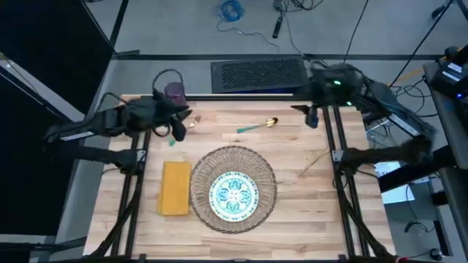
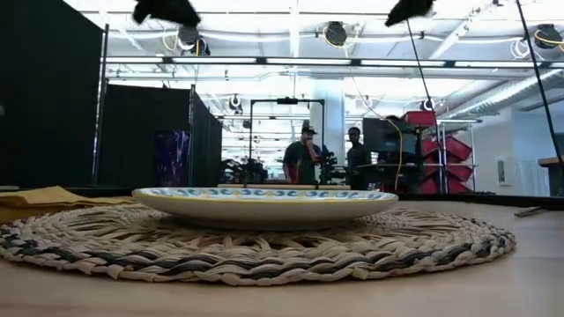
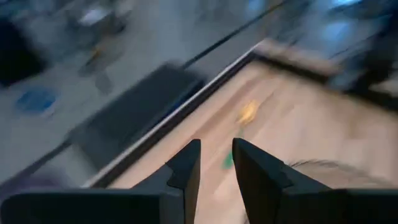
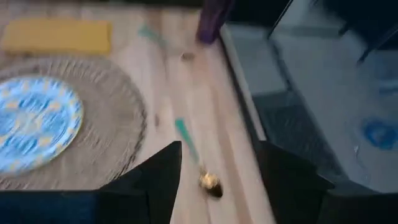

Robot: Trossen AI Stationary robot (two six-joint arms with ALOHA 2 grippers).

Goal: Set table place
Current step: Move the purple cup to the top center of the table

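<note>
The woven placemat (image 1: 232, 188) lies at the table's middle with the white and teal plate (image 1: 234, 193) on it. Flat on the wood to its left is the yellow napkin (image 1: 175, 188). A gold-and-teal spoon (image 1: 257, 126) lies toward the far edge, and another teal-handled piece (image 1: 175, 139) lies at the far left. The purple cup (image 1: 175, 90) stands at the far left edge. My left gripper (image 3: 216, 163) hovers above that far-left piece, its fingers a narrow gap apart with nothing between them. My right gripper (image 4: 217, 168) hangs open above the far right, to the right of the spoon (image 4: 208, 180).
A thin gold piece (image 1: 314, 162) lies on the wood right of the placemat. A black keyboard (image 1: 257, 74) sits just beyond the far edge. Black frame rails (image 1: 344, 190) run along both sides. People stand far off in the room (image 2: 330, 158).
</note>
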